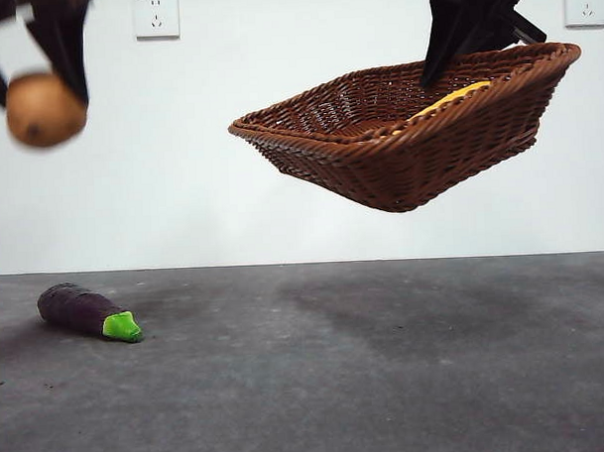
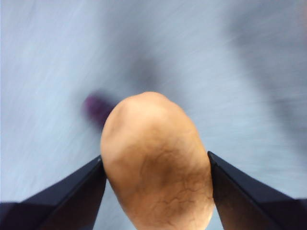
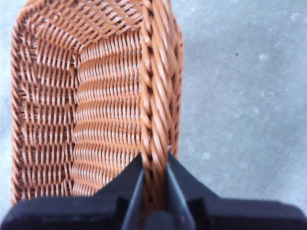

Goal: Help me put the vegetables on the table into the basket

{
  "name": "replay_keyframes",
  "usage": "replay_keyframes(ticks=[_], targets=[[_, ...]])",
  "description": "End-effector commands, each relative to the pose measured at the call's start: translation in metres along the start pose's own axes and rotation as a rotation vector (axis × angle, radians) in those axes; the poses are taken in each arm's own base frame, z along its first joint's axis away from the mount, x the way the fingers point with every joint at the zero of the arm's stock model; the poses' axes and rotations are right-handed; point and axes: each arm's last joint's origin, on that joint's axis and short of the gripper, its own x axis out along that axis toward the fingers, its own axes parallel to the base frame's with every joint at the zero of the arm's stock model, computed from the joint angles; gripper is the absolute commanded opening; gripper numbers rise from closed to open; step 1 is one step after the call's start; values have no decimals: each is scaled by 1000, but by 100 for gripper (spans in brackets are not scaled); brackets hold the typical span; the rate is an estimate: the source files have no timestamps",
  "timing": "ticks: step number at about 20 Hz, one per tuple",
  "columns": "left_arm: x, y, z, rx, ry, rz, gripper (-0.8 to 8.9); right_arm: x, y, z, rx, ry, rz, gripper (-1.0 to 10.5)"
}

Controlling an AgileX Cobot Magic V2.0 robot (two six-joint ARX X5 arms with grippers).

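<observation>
My left gripper (image 2: pixel 156 167) is shut on the tan-brown potato (image 2: pixel 156 167) and holds it high in the air at the top left of the front view (image 1: pixel 45 108). My right gripper (image 3: pixel 154 182) is shut on the braided rim of the brown wicker basket (image 3: pixel 96 110) and holds it tilted in the air at the upper right (image 1: pixel 408 133). The yellow corn piece (image 1: pixel 454 98) lies inside the basket. The purple eggplant (image 1: pixel 87 312) with its green cap lies on the grey table (image 1: pixel 337 374) at the left; it shows blurred in the left wrist view (image 2: pixel 97 108).
A white wall with two sockets (image 1: pixel 156 15) stands behind the table. The basket's shadow falls on the table's middle and right.
</observation>
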Motion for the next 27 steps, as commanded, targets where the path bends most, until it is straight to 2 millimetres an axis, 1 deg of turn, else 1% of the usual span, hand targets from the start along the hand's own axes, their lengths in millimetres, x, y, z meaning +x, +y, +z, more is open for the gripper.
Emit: replay_keyframes(ticks=[1,2,4,6,9,11,13,17,20,22,26,27], targets=[[-22,-10,-2,143,-78,-149,-8,4,6,0,27,6,23,-12],[-30,-15,-2,185,-108,-213,-8,9,10,0,27,18,30,-12],[-37,-29,-4,270,-141,-311,-8,21,21,1,19,46,40,-12],[-37,-46,-7,348,-145,-364,-9,35,33,0,-5,79,38,-12],[-30,-71,-9,448,-154,-436,-9,51,53,-1,-30,108,64,-12],[-18,-82,-11,500,-121,-435,-9,57,65,0,-38,96,83,-12],[4,-87,-14,557,-37,-424,-9,59,73,2,-42,75,98,-12],[51,-95,-19,578,108,-426,-9,59,75,2,-40,76,105,-12],[77,-100,-25,571,188,-445,-9,59,75,3,-43,72,105,-12],[86,-106,-28,552,211,-477,-9,59,75,3,-49,69,105,-12],[87,-110,-27,518,205,-479,1,59,75,3,-54,64,106,-12],[87,-110,-27,508,207,-478,16,59,75,3,-54,65,106,-12]])
